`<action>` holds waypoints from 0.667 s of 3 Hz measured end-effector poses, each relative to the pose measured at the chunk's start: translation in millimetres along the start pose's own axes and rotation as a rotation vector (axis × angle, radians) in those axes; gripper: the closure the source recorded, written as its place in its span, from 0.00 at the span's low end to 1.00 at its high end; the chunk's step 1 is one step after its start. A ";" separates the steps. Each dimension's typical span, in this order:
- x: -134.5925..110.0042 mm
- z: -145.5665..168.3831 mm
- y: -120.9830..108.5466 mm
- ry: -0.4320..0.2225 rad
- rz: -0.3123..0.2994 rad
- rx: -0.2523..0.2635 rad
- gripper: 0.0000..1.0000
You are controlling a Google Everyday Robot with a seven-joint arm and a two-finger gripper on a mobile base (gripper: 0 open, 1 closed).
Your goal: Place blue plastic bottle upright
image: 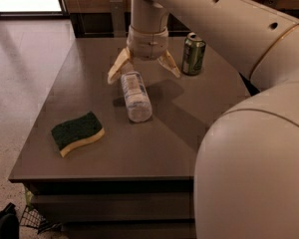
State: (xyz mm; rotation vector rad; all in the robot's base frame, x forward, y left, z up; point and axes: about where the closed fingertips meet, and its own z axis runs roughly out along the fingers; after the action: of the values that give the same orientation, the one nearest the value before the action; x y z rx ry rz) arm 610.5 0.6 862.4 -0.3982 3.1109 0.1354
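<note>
The blue plastic bottle (135, 96) lies on its side near the middle of the grey table (184, 143), its long axis running toward the camera. My gripper (143, 72) hangs just above the bottle's far end, its two pale fingers spread wide on either side. It is open and holds nothing. The bottle's cap end shows just below the gripper.
A green drink can (193, 54) stands upright at the back right of the table, close to the right finger. A green and yellow sponge (77, 132) lies at the front left. My arm fills the right side of the view. Floor lies to the left.
</note>
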 end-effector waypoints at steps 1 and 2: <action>-5.5 7.2 10.3 -0.028 -0.034 0.029 0.00; -5.4 14.7 12.9 -0.031 -0.043 0.035 0.00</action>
State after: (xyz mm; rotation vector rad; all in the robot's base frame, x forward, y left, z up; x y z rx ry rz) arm 612.4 15.7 848.9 -0.4577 3.0667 0.0856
